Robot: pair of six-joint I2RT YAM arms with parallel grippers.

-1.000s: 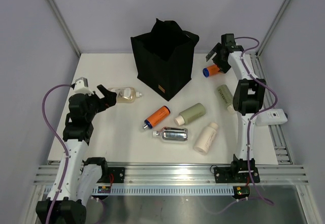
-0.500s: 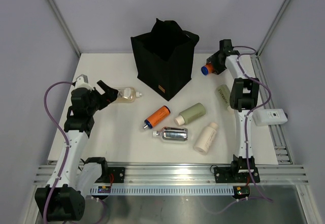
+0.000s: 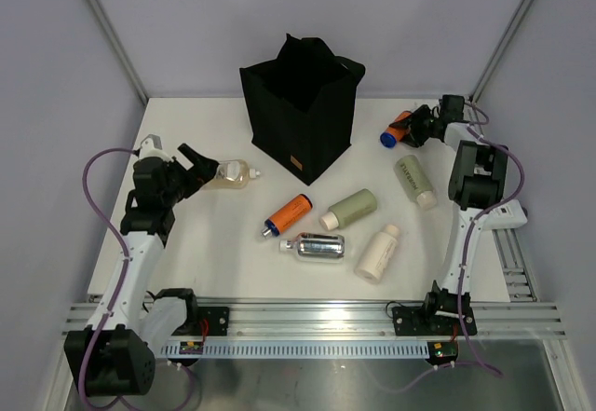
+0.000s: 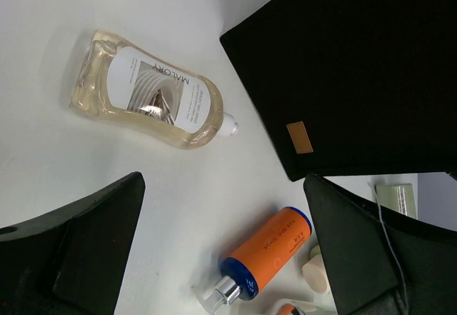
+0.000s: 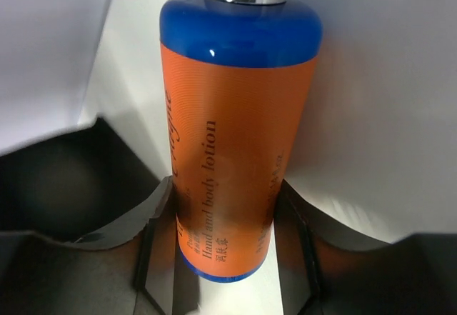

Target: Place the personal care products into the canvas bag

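Observation:
The black canvas bag point(image 3: 303, 103) stands open at the back centre. My right gripper point(image 3: 416, 130) is shut on an orange bottle with a silver cap point(image 3: 399, 131) to the right of the bag; in the right wrist view the fingers point(image 5: 156, 233) press both sides of this bottle point(image 5: 235, 143). My left gripper point(image 3: 196, 167) is open beside the clear amber bottle point(image 3: 233, 174), holding nothing. A second orange bottle point(image 3: 287, 213), a silver one point(image 3: 318, 246), two sage-green ones point(image 3: 352, 209) point(image 3: 414, 180) and a cream one point(image 3: 377, 253) lie on the table.
In the left wrist view the amber bottle point(image 4: 150, 101) lies ahead of the open gripper point(image 4: 223, 179), with the bag's corner point(image 4: 357, 65) at upper right and the second orange bottle point(image 4: 268, 254) below. A white device point(image 3: 498, 213) rests on the right rail.
My right gripper has shut on the orange bottle, and its wrist has swung right and turned with the bottle. The left gripper edged slightly closer to the amber bottle.

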